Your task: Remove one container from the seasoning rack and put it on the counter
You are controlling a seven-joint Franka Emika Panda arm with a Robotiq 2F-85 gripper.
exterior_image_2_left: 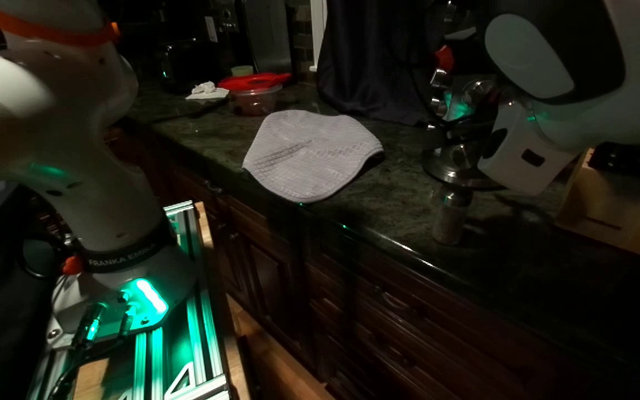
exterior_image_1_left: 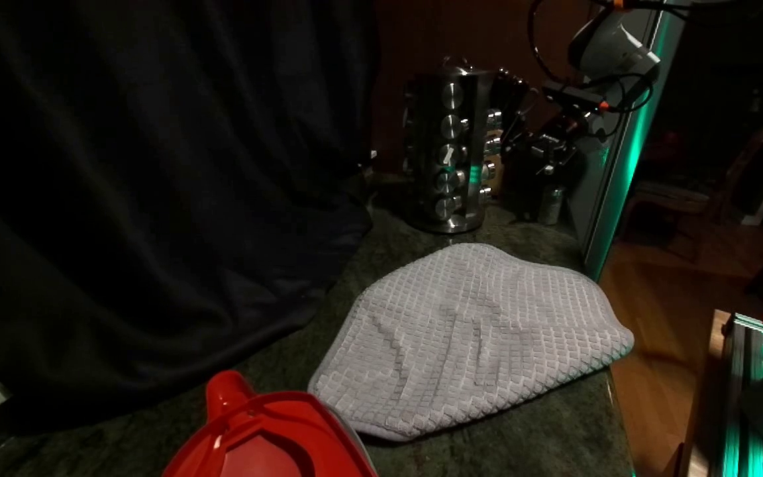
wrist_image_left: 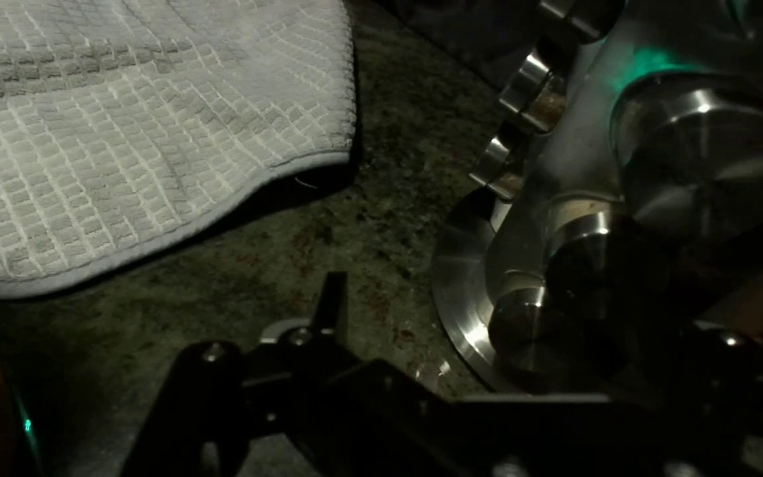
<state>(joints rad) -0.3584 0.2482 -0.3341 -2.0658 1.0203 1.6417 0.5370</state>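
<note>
The gripper [exterior_image_1_left: 554,152] was spread wide near the rack [exterior_image_1_left: 476,149]. One jar [exterior_image_2_left: 449,222] stood upright on the counter [exterior_image_2_left: 403,194], between the rack and the counter's edge; whether the gripper touched it, I could not tell. The cloth [exterior_image_1_left: 474,331] lay near the rack.

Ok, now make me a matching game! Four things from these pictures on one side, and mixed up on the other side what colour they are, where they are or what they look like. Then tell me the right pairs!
Things:
1. seasoning rack
2. loose jar
3. rumpled cloth
4. plastic lid

Matches:
A. pale grey with a checked pattern
B. bright red
C. shows silvery jar lids, one above another
D. standing upright on the counter, off the seasoning rack

Right pairs:
1-C
2-D
3-A
4-B
</note>
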